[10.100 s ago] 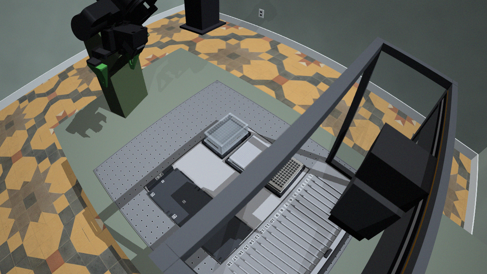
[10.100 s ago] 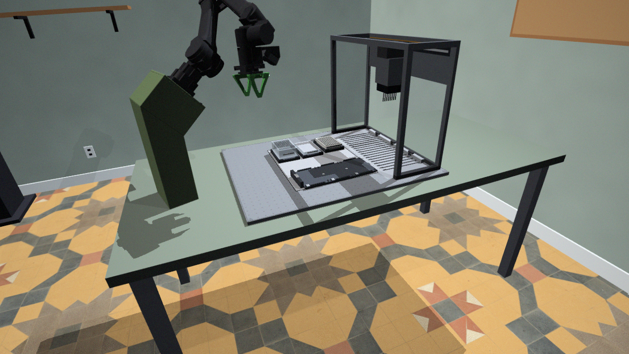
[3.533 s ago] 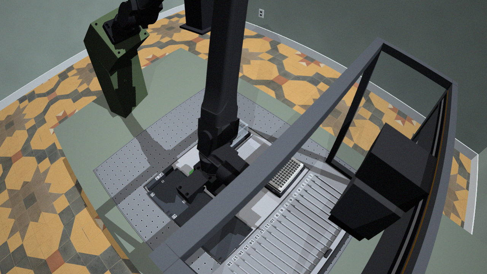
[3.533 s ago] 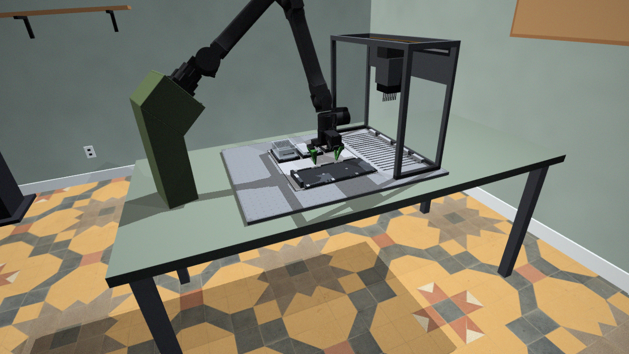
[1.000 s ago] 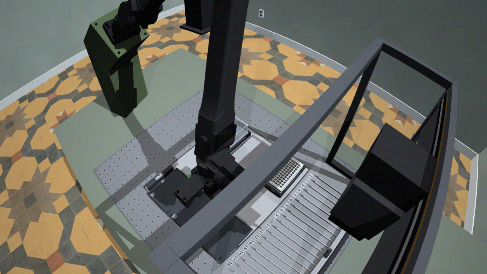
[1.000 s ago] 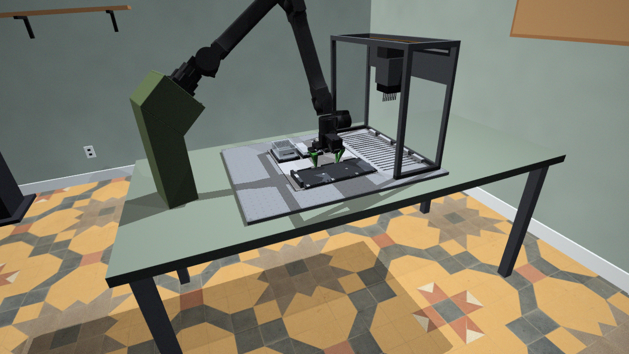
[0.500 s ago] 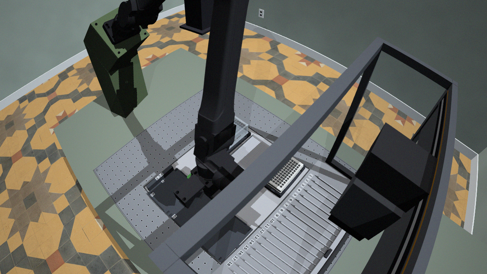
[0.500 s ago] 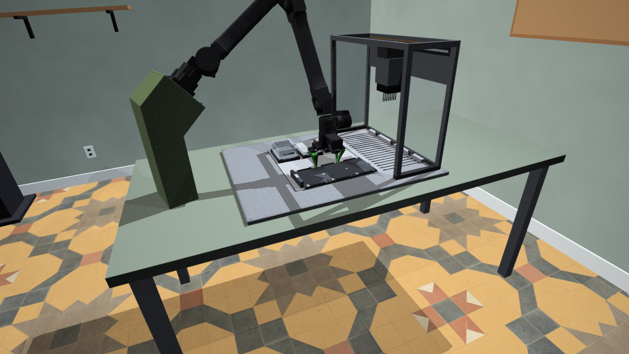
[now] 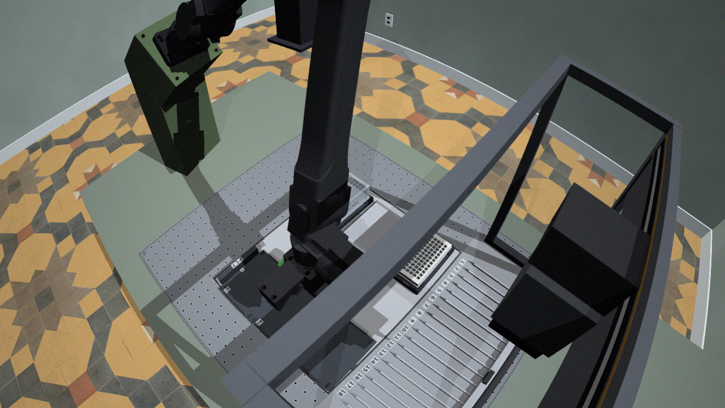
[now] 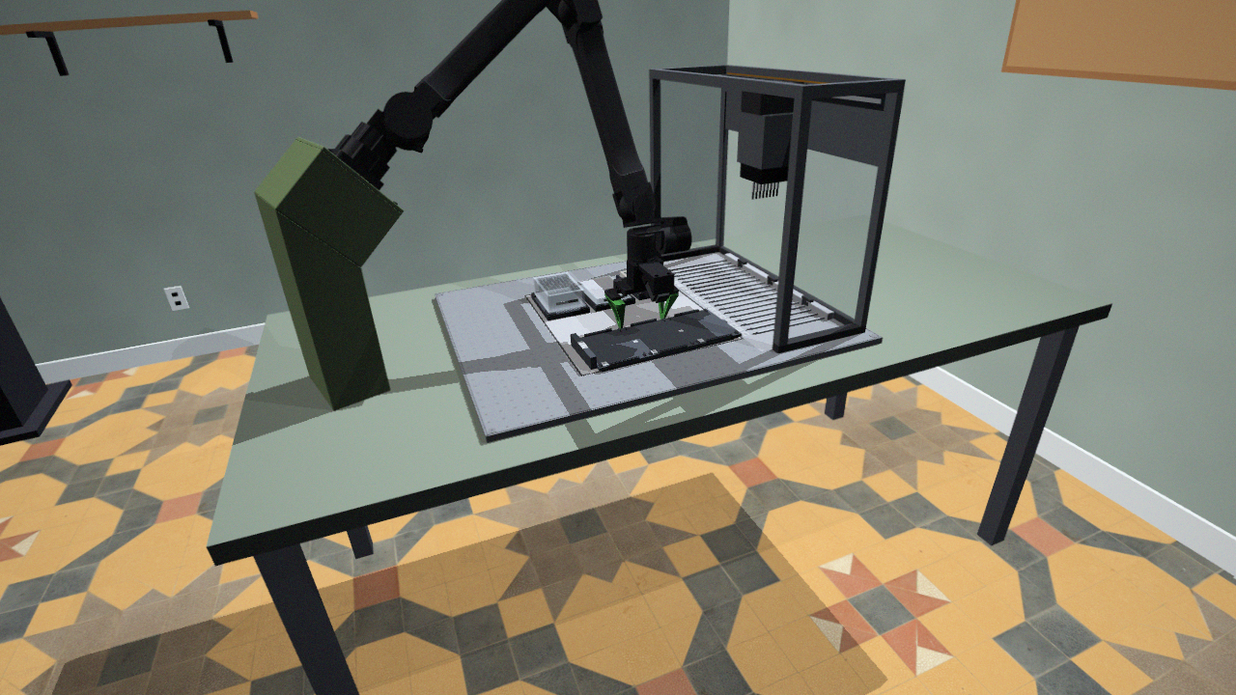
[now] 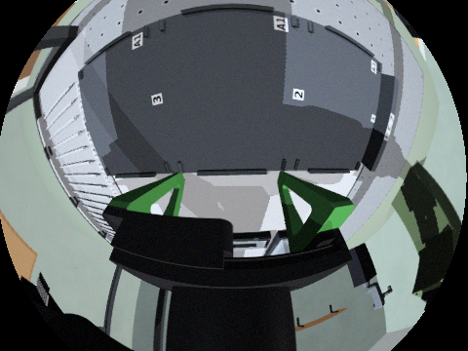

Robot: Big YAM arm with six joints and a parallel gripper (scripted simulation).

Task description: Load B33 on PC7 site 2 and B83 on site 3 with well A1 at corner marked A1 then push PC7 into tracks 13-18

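The gripper [image 10: 642,308] hangs with its 2 green fingers spread fully apart, holding nothing, above the flat dark carrier PC7 [image 10: 657,341] on the bench [image 10: 388,449].

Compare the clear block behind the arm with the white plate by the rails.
The block is glassy and half hidden by the arm; the plate is opaque white, partly hidden by the frame's beam. The block sits at the row's end away from the rails; the plate is beside them. Neither is in the open hand.

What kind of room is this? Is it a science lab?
Probably a lab bench: a framed instrument with numbered loading rails, a well plate on a nest, and a robot arm over a plate carrier.
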